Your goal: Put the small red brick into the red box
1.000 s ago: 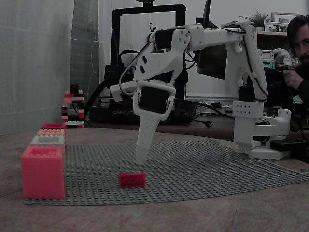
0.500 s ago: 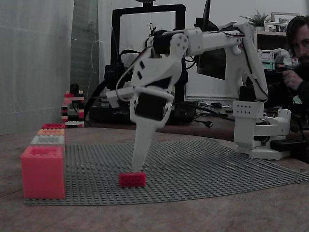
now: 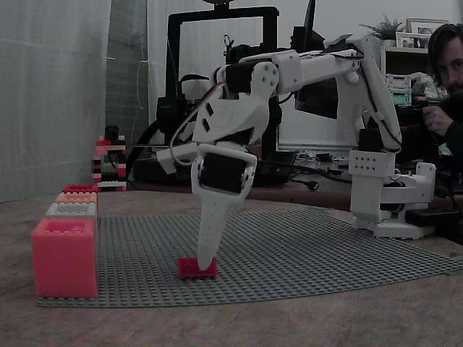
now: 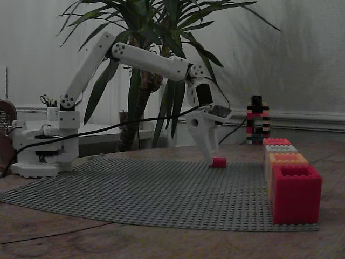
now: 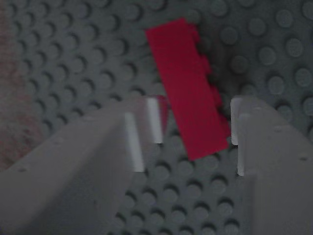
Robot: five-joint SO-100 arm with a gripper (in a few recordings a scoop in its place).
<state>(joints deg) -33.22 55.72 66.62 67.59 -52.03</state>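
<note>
The small red brick [image 5: 188, 88] lies slanted on the grey studded baseplate [image 3: 311, 253], in the gap between my two fingers. My gripper [image 5: 193, 125] is open and straddles it, with one finger on each side. In both fixed views the white gripper [image 3: 205, 262] [image 4: 213, 159] points straight down with its tip at the small red brick [image 3: 194, 270] [image 4: 219, 162]. The red box [image 3: 79, 189] [image 4: 295, 193] is the dark crimson one at one end of the row of boxes, well away from the gripper.
The row along the baseplate's edge also holds a pinkish-red box [image 3: 64, 256], a grey box [image 3: 71, 210] and an orange box [image 3: 76, 196]. A small brick tower [image 3: 108, 163] stands beyond it. The arm's base [image 3: 383, 195] sits at the plate's far side. A person [image 3: 448, 79] sits behind.
The arm has lowered and swung slightly left, bringing the fingertip from above the baseplate down to the brick. The brick has stayed at about the same spot.
</note>
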